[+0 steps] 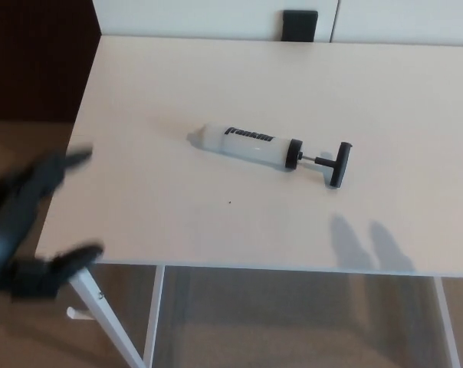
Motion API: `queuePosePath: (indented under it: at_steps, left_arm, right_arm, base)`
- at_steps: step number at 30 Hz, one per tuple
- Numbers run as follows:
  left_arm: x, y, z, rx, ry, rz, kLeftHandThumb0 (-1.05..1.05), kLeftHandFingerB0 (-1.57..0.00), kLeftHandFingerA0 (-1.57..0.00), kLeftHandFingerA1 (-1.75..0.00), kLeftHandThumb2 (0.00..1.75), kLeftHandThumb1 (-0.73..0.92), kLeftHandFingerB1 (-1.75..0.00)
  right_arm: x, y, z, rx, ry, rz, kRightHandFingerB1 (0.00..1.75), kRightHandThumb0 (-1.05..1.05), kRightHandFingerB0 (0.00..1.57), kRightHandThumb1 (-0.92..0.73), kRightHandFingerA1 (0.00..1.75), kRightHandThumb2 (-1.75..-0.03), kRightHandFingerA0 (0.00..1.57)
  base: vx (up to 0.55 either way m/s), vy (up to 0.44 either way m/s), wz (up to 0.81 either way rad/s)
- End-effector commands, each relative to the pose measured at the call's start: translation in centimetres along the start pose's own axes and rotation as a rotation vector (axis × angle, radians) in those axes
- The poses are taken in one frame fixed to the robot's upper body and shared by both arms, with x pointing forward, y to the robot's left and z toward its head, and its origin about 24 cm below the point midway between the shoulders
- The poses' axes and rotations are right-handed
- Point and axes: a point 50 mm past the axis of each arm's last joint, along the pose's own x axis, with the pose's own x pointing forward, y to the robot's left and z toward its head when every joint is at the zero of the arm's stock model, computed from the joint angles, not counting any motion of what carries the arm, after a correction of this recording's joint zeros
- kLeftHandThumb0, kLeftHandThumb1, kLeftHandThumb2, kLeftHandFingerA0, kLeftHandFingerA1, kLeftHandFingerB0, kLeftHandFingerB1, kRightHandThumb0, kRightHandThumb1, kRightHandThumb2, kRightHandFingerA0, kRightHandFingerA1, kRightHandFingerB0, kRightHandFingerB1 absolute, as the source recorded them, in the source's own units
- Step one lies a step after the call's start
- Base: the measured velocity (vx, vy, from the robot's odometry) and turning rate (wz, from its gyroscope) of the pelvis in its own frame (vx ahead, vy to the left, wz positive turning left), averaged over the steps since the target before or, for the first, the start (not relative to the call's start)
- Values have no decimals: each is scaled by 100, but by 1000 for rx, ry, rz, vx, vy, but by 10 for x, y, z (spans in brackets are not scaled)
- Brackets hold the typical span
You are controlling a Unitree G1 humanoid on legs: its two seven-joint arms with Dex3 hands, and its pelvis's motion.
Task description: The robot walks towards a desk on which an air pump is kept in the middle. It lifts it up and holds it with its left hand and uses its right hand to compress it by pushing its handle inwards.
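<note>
A white air pump (251, 145) with black lettering lies on its side in the middle of the white desk (178, 84). Its black T-handle (339, 164) points right on a short rod drawn a little out of the black end cap. My left hand (28, 222) is blurred at the lower left, off the desk's front-left corner, open with thumb and fingers spread and nothing in it. It is well away from the pump. My right hand does not show; only a shadow of fingers falls on the desk's front right.
A small black object (300, 20) sits at the desk's far edge against the white wall. The desk's white leg (109, 322) slants down at the lower left over a brown floor. A dark panel stands at the upper left.
</note>
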Motion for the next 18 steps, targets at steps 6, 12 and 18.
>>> queuePosePath:
  at_steps: [6, 12, 18]
  left_arm:
    - [-213, -52, -53, -345, 153, -39, -73, -31, -31, -38, 63, 75, -32]
    - [-221, -72, -108, -339, 442, 19, -71, -30, -35, -38, 63, 76, -32]
    - [-210, -84, -142, -345, 625, 30, -75, -25, -28, -37, 64, 78, -31]
  right_arm:
    - [-125, -10, -41, -22, 283, 325, 12, -87, 0, -79, 17, -111, 0]
    - [-133, -16, -86, -61, 509, 296, 19, -78, 0, -75, 24, -111, 0]
    - [-128, -16, -113, -97, 621, 296, 15, -84, 0, -78, 19, -113, 0]
  base:
    - [0, 0, 0]
    - [0, 0, 0]
    - [0, 0, 0]
